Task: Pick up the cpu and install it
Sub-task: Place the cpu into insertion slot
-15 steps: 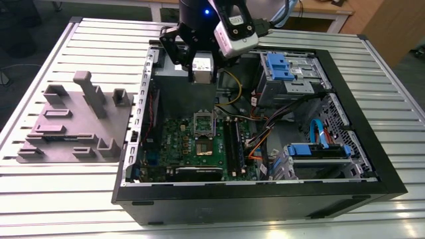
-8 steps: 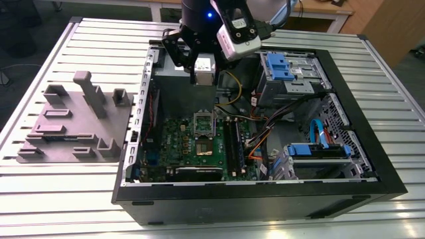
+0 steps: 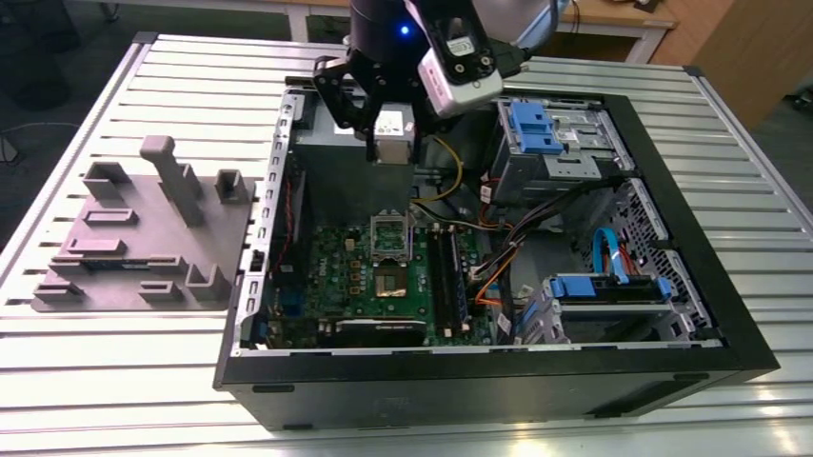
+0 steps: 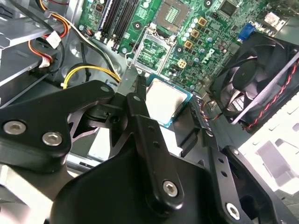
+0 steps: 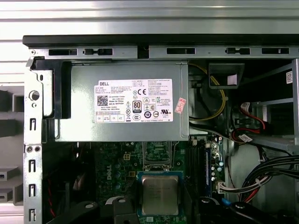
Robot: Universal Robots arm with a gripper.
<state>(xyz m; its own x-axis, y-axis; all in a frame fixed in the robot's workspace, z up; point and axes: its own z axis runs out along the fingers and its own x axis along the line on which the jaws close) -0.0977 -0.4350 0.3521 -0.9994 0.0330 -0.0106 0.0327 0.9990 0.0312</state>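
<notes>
The cpu (image 4: 164, 100), a flat square chip with a dull silver top, hangs in my gripper (image 4: 167, 106), which is shut on its edges. In the exterior view the cpu (image 3: 392, 135) is about level with the top rim of the open computer case, over the rear part of the green motherboard (image 3: 368, 286). The empty socket (image 3: 390, 236), its metal frame flipped open, lies below and slightly forward of the chip. In the first wrist view the cpu (image 5: 160, 194) sits just off the socket (image 5: 156, 154). The second wrist view has the socket (image 4: 157, 49) beyond the chip.
A grey power supply box (image 5: 124, 103) with a white label fills the case's rear. A black fan (image 4: 254, 79) stands close beside the socket. Blue drive brackets (image 3: 540, 129) and cable bundles (image 3: 534, 257) crowd the exterior view's right. A grey parts fixture (image 3: 140, 238) lies outside the case.
</notes>
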